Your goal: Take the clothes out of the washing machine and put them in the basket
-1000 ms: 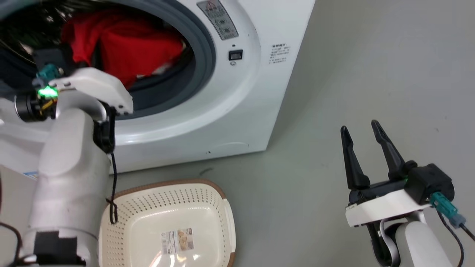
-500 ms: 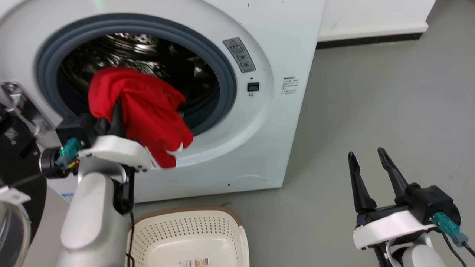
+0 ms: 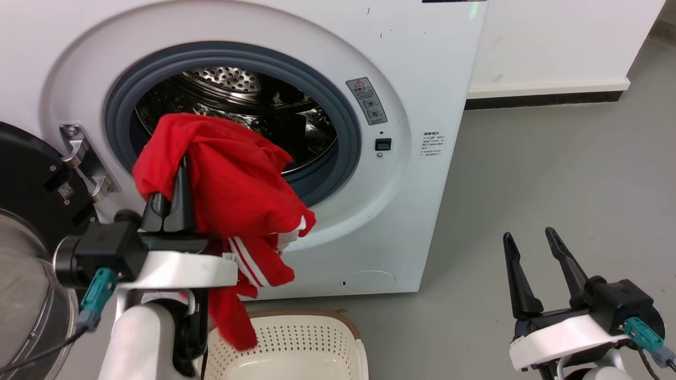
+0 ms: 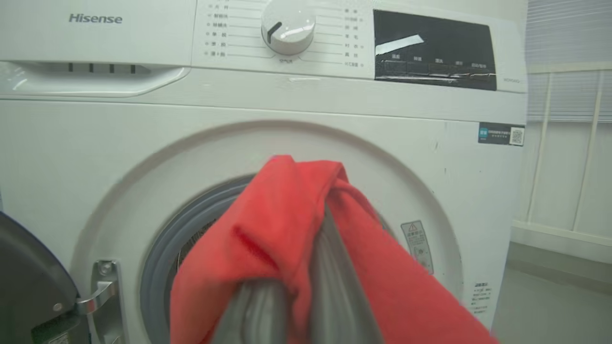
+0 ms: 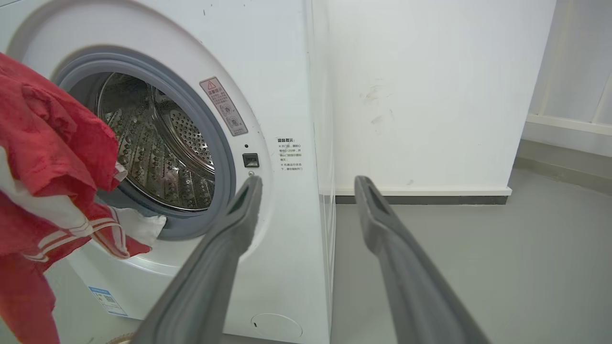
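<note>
The clothes (image 3: 232, 184), a red garment with white stripes at a hem, hang clear of the washing machine (image 3: 422, 79) in front of its grey-sealed opening. My left gripper (image 3: 177, 169) is shut on them, and the fabric drapes over its fingers (image 4: 334, 286) and hides the tips. The garment's lower end dangles over the left rim of the cream basket (image 3: 317, 338) on the floor below. In the left wrist view the clothes (image 4: 287, 215) cover the fingers. My right gripper (image 3: 528, 233) stands open and holds nothing at the lower right, its fingers (image 5: 229, 239) pointing at the machine's front corner.
The black-rimmed glass door (image 3: 31, 211) is swung open at the left, beside my left arm. The steel drum (image 5: 158, 143) shows no other fabric. Grey floor (image 3: 554, 158) spreads to the right of the machine, with a white wall (image 5: 420, 95) behind.
The head camera has tilted up and back. My left gripper has drawn the red garment out of the drum, and it now hangs above the basket. The right gripper stays open in place.
</note>
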You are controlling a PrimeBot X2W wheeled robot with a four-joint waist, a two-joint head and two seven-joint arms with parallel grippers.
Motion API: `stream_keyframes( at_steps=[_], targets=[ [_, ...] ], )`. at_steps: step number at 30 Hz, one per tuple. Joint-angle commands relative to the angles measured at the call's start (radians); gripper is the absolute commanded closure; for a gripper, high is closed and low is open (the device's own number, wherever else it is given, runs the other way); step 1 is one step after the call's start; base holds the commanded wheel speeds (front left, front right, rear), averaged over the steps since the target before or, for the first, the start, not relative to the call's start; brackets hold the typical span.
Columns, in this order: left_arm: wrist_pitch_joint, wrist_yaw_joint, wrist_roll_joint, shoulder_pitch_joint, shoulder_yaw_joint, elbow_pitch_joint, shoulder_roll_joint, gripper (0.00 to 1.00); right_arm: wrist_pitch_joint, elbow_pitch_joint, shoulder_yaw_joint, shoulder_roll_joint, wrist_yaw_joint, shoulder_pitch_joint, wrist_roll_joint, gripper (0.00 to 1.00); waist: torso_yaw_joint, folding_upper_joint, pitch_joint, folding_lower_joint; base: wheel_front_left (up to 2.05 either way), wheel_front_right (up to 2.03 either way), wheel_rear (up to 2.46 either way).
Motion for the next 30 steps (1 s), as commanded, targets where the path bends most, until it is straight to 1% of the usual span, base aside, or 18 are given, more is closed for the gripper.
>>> stream_keyframes(
  at_steps=[1,4,7,10,13,16,20,26,30],
  targets=[
    [0.014,0.015,0.008,0.033,-0.005,-0.070,-0.003,1.00,0.002,-0.008,0.000,0.001,-0.001,0.013,0.004,0.00,0.005,0.0000,0.002,0.0002,0.00,0.00,0.00],
    [0.048,0.034,0.014,0.096,-0.013,-0.174,-0.006,1.00,0.007,-0.014,0.000,0.001,-0.001,0.019,0.003,0.00,0.011,0.0000,0.005,0.0002,0.00,0.00,0.00],
    [0.078,0.053,0.009,0.165,-0.020,-0.242,-0.012,1.00,0.010,-0.020,0.001,0.001,-0.001,0.021,0.001,0.00,0.016,0.0000,0.013,0.0002,0.00,0.00,0.00],
    [0.099,0.067,-0.004,0.234,-0.034,-0.266,-0.020,1.00,0.011,-0.026,-0.002,0.001,-0.001,0.021,-0.001,0.00,0.023,0.0000,0.024,0.0002,0.00,0.00,0.00],
    [0.112,0.076,-0.016,0.294,-0.051,-0.240,-0.027,1.00,0.014,-0.029,0.000,0.001,-0.001,0.017,-0.006,0.00,0.032,0.0000,0.037,0.0002,0.00,0.00,0.00],
    [0.108,0.086,-0.037,0.337,-0.065,-0.173,-0.035,1.00,0.014,-0.034,0.003,0.001,-0.001,0.004,-0.008,0.00,0.037,0.0000,0.054,0.0002,0.00,0.00,0.00],
    [0.082,0.067,-0.069,0.351,-0.095,-0.026,-0.039,1.00,0.015,-0.038,0.009,0.001,-0.001,-0.013,-0.007,0.00,0.042,0.0000,0.087,0.0002,0.00,0.00,0.00],
    [0.026,0.043,-0.115,0.293,-0.127,0.225,-0.047,1.00,0.009,-0.039,0.026,0.001,-0.001,-0.046,-0.004,0.00,0.029,0.0000,0.152,0.0002,0.00,0.00,0.00],
    [0.001,0.039,-0.145,0.232,-0.141,0.384,-0.050,1.00,0.003,-0.044,0.034,0.001,-0.001,-0.077,-0.004,0.00,0.009,0.0000,0.221,0.0002,0.00,0.00,0.00]
  ],
)
